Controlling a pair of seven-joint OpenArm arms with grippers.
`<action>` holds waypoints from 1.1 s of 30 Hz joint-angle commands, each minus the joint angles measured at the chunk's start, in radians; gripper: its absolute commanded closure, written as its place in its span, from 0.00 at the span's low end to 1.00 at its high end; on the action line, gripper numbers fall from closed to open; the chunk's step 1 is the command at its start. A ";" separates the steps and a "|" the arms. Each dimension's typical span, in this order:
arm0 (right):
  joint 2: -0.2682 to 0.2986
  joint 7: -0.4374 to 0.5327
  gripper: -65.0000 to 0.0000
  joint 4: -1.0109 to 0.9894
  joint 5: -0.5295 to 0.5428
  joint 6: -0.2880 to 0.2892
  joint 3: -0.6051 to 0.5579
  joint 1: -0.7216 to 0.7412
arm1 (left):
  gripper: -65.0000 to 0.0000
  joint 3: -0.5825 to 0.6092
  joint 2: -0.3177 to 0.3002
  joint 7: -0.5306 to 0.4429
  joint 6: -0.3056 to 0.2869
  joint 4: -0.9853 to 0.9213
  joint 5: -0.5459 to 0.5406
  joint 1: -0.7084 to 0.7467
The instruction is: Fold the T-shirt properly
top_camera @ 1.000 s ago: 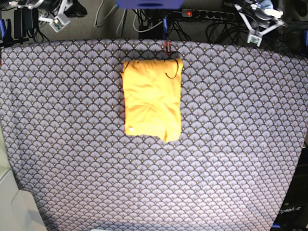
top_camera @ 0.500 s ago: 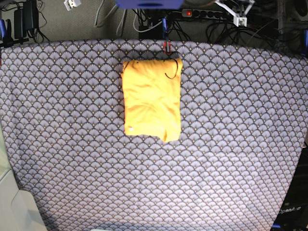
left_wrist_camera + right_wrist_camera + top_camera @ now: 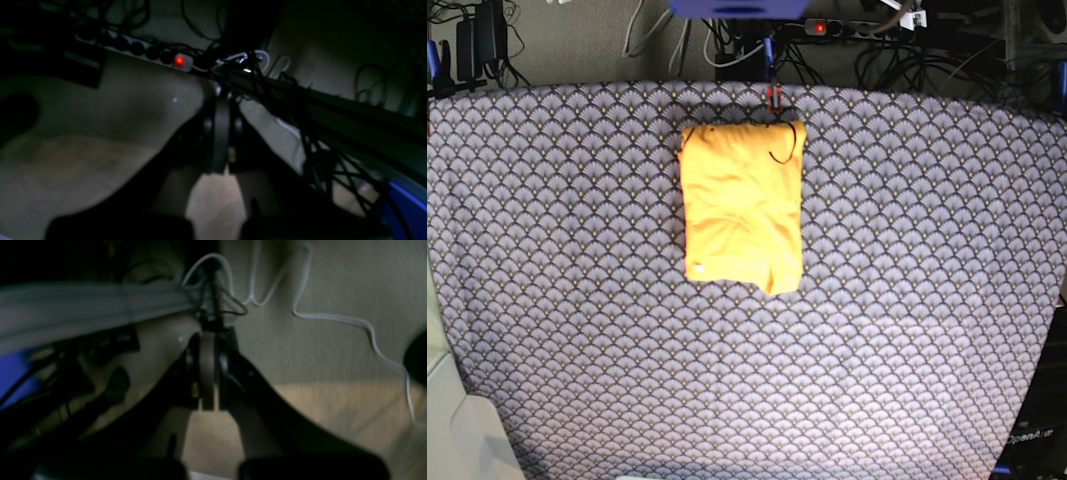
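The yellow-orange T-shirt [image 3: 742,205] lies folded into a compact rectangle on the far middle of the table, flat and untouched. Both arms are drawn back past the far edge. In the base view only white bits of both arms show at the top. In the left wrist view my left gripper [image 3: 221,100] is shut and empty, hanging over the floor and cables. In the right wrist view my right gripper [image 3: 208,340] is also shut and empty, above floor and white cables. The shirt is out of view in both wrist views.
A blue-grey scallop-patterned cloth [image 3: 907,300] covers the table. A thin black cord loop [image 3: 785,150] lies on the shirt's far right corner, below a red clip [image 3: 774,97]. A power strip with a red light [image 3: 819,27] and tangled cables lie behind the table. A pale object [image 3: 457,430] sits at the near left.
Both arms have pulled back and down, nearly out of the base view's top corners. The folded shirt has not moved.
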 commanded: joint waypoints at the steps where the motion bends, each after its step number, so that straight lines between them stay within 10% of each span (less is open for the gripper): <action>1: 0.020 0.048 1.00 -0.072 0.003 0.011 -0.002 0.022 | 1.00 0.003 -0.003 -0.042 -0.013 -0.035 0.000 0.012; 6: 0.029 0.174 1.00 -0.111 0.003 0.009 -0.052 0.100 | 1.00 0.064 -0.010 -0.186 0.090 -0.193 0.066 -0.014; 19: -0.057 0.128 1.00 -0.111 0.003 -0.720 -0.269 0.134 | 1.00 0.081 -0.086 -0.141 0.554 -0.426 0.247 -0.219; 25: -0.097 -0.079 1.00 -0.111 0.008 -0.858 -0.366 0.156 | 1.00 0.080 -0.082 -0.065 0.701 -0.426 0.333 -0.267; 33: -0.099 -0.104 1.00 -0.087 0.010 -0.910 -0.369 0.149 | 1.00 0.077 -0.082 -0.025 0.718 -0.426 0.324 -0.310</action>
